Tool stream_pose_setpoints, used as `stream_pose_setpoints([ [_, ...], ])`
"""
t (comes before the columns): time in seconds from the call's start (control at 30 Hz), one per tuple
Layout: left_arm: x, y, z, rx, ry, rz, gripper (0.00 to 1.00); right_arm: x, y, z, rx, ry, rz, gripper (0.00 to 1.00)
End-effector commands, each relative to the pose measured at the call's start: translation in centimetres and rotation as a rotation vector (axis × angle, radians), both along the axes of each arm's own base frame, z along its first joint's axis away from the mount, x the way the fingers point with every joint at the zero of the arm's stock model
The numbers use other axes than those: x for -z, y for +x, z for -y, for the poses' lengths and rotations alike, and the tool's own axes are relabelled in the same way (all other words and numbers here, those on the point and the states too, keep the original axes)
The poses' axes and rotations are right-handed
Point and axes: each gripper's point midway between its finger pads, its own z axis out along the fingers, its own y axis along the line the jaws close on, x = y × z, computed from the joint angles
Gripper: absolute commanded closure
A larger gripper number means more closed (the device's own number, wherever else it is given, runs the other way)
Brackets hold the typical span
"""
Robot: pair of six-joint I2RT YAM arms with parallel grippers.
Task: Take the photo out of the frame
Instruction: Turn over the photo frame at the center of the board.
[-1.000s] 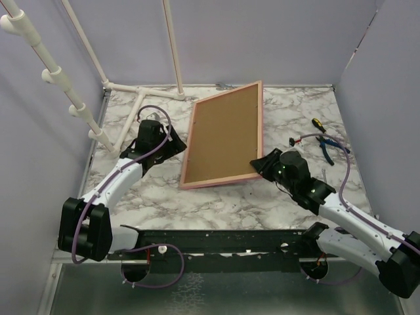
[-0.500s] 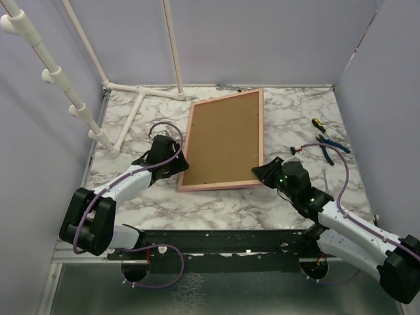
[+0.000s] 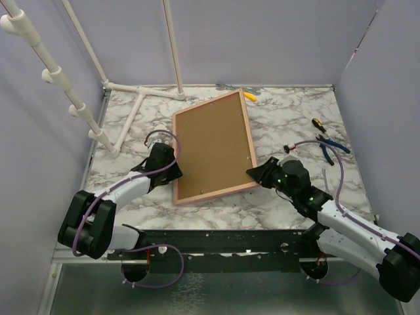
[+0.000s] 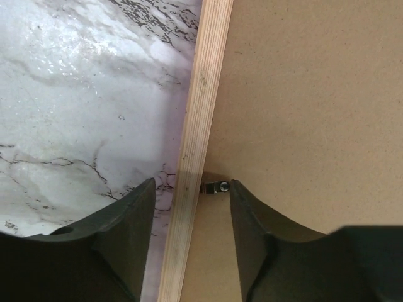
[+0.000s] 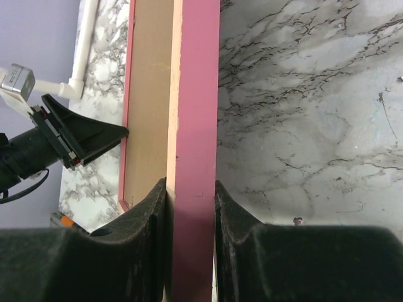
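Observation:
The frame (image 3: pixel 213 147) is back up, its right side held up off the marble table, brown fibreboard inside a thin pink border. The photo is hidden beneath the board. My left gripper (image 3: pixel 172 172) is at the frame's left edge near the front corner. In the left wrist view it (image 4: pixel 189 185) is open and straddles the pale wooden rim (image 4: pixel 198 126), one finger over the marble, the other finger (image 4: pixel 258 233) over the board beside a small metal tab (image 4: pixel 218 187). My right gripper (image 3: pixel 257 174) is shut on the frame's front right corner, and its pads squeeze the pink rim (image 5: pixel 195 126).
A white pipe stand (image 3: pixel 125 111) occupies the back left. A yellow-handled screwdriver (image 3: pixel 317 123) and blue pliers (image 3: pixel 331 147) lie at the right. A small yellow object (image 3: pixel 251 96) rests behind the frame. Purple walls enclose the table.
The frame has swung and slid left in the right gripper's hold. My left gripper has come down to its left rim, and its jaws have narrowed.

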Motion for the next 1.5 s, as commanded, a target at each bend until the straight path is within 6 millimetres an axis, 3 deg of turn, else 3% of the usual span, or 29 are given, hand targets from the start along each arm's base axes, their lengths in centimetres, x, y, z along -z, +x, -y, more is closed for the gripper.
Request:
stream_pose_setpoints([
  [0.0,-0.1,-0.1,-0.5,-0.033,-0.003,0.031,0.54,-3.8,1.2,-1.0,-0.062,-0.024,0.166,0.99],
  [0.13,0.4,-0.3,-0.5,-0.030,-0.007,0.026,0.63,-4.1,1.4,-1.1,-0.069,-0.029,0.175,0.99],
  [0.27,0.8,-0.5,0.1,-0.017,-0.056,0.022,0.65,-4.9,1.6,-1.2,-0.077,-0.038,0.193,0.99],
  [0.63,-1.4,0.0,0.3,-0.038,-0.215,0.123,0.45,-6.7,2.2,-1.4,-0.101,-0.096,0.238,0.98],
  [0.87,-1.8,1.8,-0.3,-0.082,-0.291,0.168,0.50,-6.7,2.2,-1.4,-0.109,-0.108,0.239,0.98],
  [1.07,-0.2,2.6,-0.2,-0.089,-0.306,0.130,0.60,-7.3,2.1,-2.0,-0.144,-0.106,0.250,0.98],
  [1.2,0.8,2.9,-0.3,-0.081,-0.284,0.111,0.68,-8.0,1.9,-3.0,-0.197,-0.089,0.258,0.92],
  [1.33,1.5,3.1,-0.6,-0.067,-0.243,0.106,0.95,-9.2,1.2,-5.0,-0.300,-0.042,0.249,0.74],
  [1.47,2.0,3.2,-0.5,-0.051,-0.232,0.090,1.00,-9.9,1.0,-6.4,-0.360,-0.010,0.210,0.58],
])
